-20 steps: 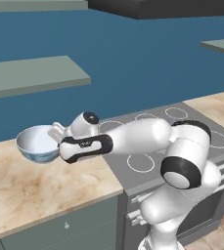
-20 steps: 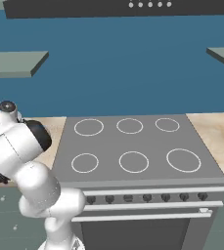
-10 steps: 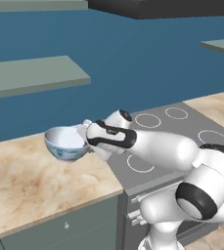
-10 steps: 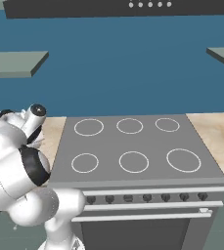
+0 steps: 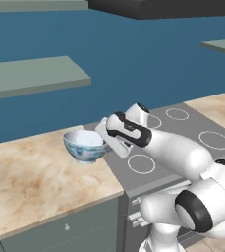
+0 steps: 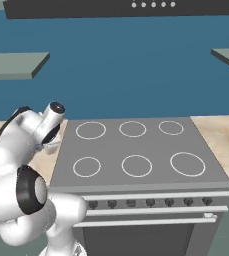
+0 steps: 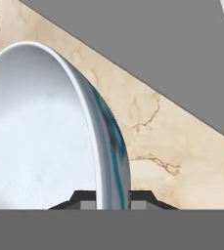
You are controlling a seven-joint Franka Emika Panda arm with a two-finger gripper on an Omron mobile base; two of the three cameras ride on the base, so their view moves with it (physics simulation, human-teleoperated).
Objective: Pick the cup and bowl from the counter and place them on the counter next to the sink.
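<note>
Pale blue-white glazed ware, one item: the bowl (image 5: 86,145), which we record as carried above the counter (image 5: 30,182), near the seam where the beige marble top meets the grey stovetop (image 5: 182,133).

Gripper (image 5: 105,139): jaws drawn narrow, pinching the bowl's rim on the side nearest the arm. In the hand view the rim (image 7: 108,146) runs between the two fingertips (image 7: 84,197), one inside the wall and one outside.

Condition of hold: a single-edge pinch on a wide, glossy vessel. We judge the weight to hang well out from the contact, so the bowl could pivot or slide out of the jaws if the arm swings sharply on the way to the sink.

Clearance: the bowl appears lifted off the worktop, though the angle makes its height hard for us to gauge. If it rides low, its underside might clip the counter or the stovetop edge in transit.

Further hazard: tilt in the wrist could roll the bowl in the pinch and spoil the set-down.

Cup and sink: no entry from these views.
</note>
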